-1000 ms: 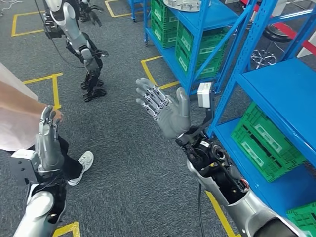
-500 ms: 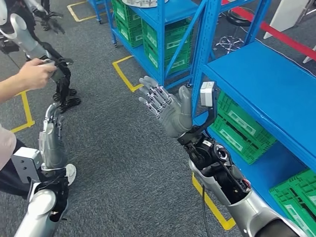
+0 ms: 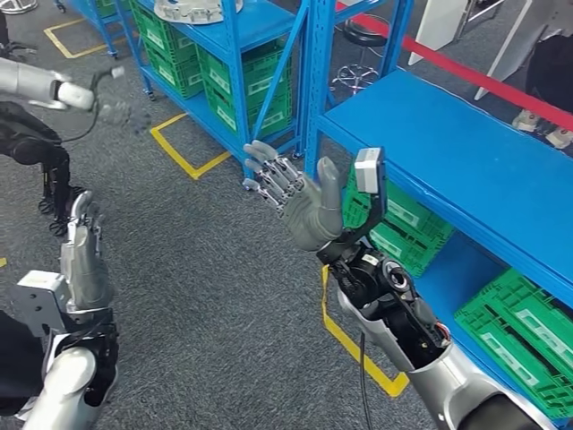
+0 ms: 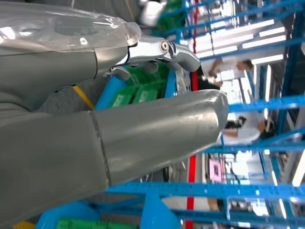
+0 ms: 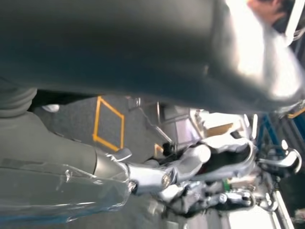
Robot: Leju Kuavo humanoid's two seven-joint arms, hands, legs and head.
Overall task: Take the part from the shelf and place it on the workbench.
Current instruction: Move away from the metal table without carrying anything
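Glossy blue painted metal shelf [image 3: 473, 170]; ribbed green plastic crates [image 3: 520, 336]; matt rough grey carpet floor [image 3: 202, 296].

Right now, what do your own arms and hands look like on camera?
Both arms are glossy silver shells. The right hand has a grey palm and thumb with darker mechanical fingers, exposed black wrist hardware, a white camera box on a black bracket, and a black cable underneath. The left hand is grey, above a black wrist.

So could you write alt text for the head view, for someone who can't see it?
The robot's right hand is raised, open and empty, beside a blue shelf with green crates below. Its left hand holds nothing above grey carpet; a round metal part lies on a farther shelf.
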